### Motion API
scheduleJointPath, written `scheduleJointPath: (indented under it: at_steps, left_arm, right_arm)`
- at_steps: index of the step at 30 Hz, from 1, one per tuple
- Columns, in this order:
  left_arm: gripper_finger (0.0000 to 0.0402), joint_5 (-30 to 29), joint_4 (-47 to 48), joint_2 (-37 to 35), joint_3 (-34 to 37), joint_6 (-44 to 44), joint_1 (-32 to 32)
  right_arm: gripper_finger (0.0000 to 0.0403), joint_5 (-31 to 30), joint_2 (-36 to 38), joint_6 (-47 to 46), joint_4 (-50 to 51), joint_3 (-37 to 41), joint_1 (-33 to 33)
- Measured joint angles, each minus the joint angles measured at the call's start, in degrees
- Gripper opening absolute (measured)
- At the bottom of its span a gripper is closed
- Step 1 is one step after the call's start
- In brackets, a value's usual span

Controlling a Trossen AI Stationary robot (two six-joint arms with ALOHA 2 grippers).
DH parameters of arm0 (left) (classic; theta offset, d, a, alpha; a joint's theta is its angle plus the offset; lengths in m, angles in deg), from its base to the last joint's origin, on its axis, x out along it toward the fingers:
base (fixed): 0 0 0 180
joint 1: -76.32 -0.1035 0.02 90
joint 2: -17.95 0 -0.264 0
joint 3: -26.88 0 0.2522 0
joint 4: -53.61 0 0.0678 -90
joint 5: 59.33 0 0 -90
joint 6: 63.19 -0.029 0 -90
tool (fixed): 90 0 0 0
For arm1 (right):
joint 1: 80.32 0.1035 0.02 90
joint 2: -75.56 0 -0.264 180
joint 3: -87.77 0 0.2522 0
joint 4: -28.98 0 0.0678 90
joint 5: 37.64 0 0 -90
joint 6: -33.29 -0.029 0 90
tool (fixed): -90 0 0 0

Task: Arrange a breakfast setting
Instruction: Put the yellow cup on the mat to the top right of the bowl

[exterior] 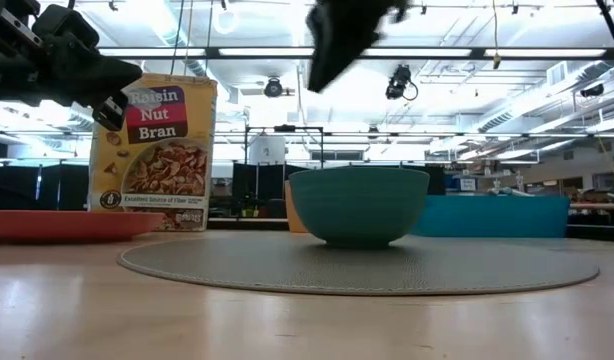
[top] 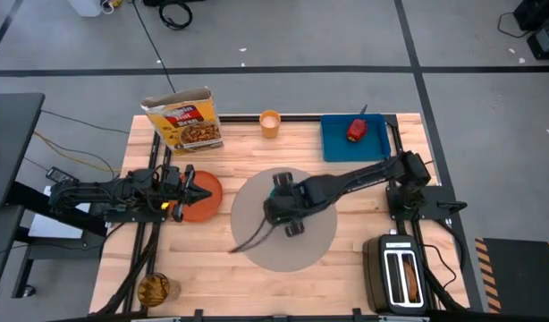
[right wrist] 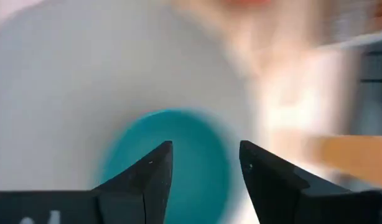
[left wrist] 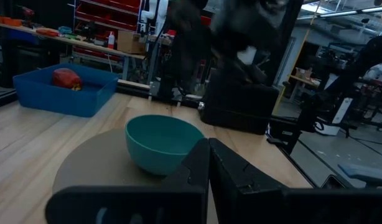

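Observation:
A teal bowl (exterior: 359, 205) stands on its base on the large round grey mat (exterior: 237, 262) at the table's middle. My right gripper (top: 288, 210) is open and hangs above the bowl, clear of it, hiding it in the high view; the bowl shows below the fingers in the right wrist view (right wrist: 191, 130). My left gripper (top: 206, 190) is shut and empty above the orange plate (top: 207, 207) to the mat's left. The orange cup (top: 269, 122) stands at the far edge. The red bell pepper (top: 356, 131) lies on the blue board (top: 337, 148). The tall round jar (top: 154, 288) is near left. No spoon shows.
A Raisin Nut Bran cereal box (top: 185, 121) stands at the far left. A black two-slot toaster (top: 400, 273) sits at the near right corner. Bare wood lies between the mat and the blue board and along the near edge.

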Motion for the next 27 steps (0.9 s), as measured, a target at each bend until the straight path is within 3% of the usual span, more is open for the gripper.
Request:
scheduleJointPath:
  at_steps: [2,5,9,15,20,27]
  left_arm:
    - [0.0011,-0.01,0.00,-0.01,0.00,-0.03,0.01]
    - [0.0011,-0.01,0.00,-0.01,0.00,-0.03,0.01]
    - [0.0011,0.00,0.00,-0.01,0.01,-0.04,0.02]
    - [0.0011,0.00,0.00,0.00,0.00,0.00,0.01]
    - [0.0011,-0.02,-0.02,-0.01,0.02,-0.02,0.02]
    - [0.0011,0.00,-0.22,-0.01,0.00,0.00,0.02]
  right_arm:
    - [0.0197,-5.21,0.00,1.51,-2.54,-1.31,-1.89]
    - [0.0197,-5.24,0.00,4.25,-7.00,-2.11,-5.89]
    - [0.0202,-1.55,0.00,7.03,-12.62,-2.21,-12.37]
    - [0.0239,9.33,-1.19,10.72,-20.41,-2.36,-21.84]
    - [0.0276,11.75,-4.00,15.42,-23.98,-2.21,-27.39]
    - [0.0264,18.17,-7.58,13.34,-23.86,-2.22,-36.18]
